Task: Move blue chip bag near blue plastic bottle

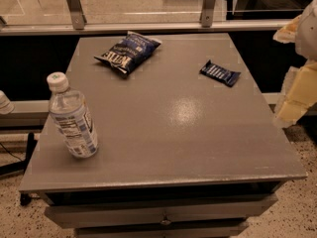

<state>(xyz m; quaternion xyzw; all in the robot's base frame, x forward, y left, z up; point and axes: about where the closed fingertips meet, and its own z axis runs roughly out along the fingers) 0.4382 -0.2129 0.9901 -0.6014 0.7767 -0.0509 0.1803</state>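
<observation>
The blue chip bag [128, 52] is a crinkly dark navy bag with white lettering, lying flat near the far left of the grey table [173, 133]. The blue plastic bottle [73, 118] is clear, with a white cap and a blue-and-white label, and stands near the table's front left edge. My gripper [298, 90] shows as a pale white and yellow shape at the right edge of the view, beside the table's right side. It is far from both the bag and the bottle and holds nothing that I can see.
A small blue-and-white striped candy bar wrapper [220, 73] lies at the far right of the table. A rail with metal posts [74, 6] runs behind the table. Drawers [163, 214] sit under the front edge.
</observation>
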